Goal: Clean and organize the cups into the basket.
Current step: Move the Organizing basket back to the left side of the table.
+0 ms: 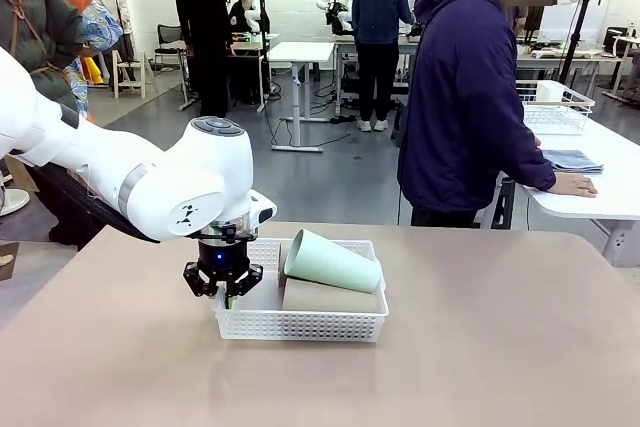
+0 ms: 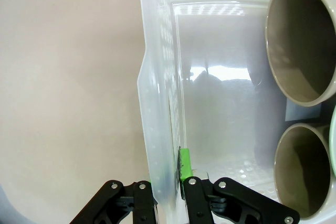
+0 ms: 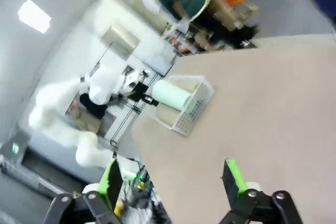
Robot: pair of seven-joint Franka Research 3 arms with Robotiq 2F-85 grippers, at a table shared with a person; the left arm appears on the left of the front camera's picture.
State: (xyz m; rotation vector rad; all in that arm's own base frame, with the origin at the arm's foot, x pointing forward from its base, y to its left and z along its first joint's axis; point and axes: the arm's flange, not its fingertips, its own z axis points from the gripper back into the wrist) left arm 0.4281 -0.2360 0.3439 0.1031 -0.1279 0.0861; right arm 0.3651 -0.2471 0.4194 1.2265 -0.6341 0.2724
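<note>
The white lattice basket (image 1: 300, 332) sits on the tan table left of centre. A mint green cup (image 1: 335, 262) lies on its side on top of tan cups (image 1: 330, 297) inside it. My left gripper (image 1: 224, 292) points straight down at the basket's left end, shut on that wall. In the left wrist view the fingers (image 2: 185, 163) pinch the thin basket wall (image 2: 157, 103), and two tan cups (image 2: 302, 45) (image 2: 302, 169) lie with their mouths toward the camera. My right gripper (image 3: 173, 179) hangs open and empty well above the table, far from the basket (image 3: 191, 111).
A person in a dark blue hoodie (image 1: 465, 97) stands at the table's far side, with a hand on a white side table (image 1: 600, 197) at the right. That table carries a wire basket (image 1: 555, 107) and a folded cloth (image 1: 572, 160). Bare tabletop lies right of the basket.
</note>
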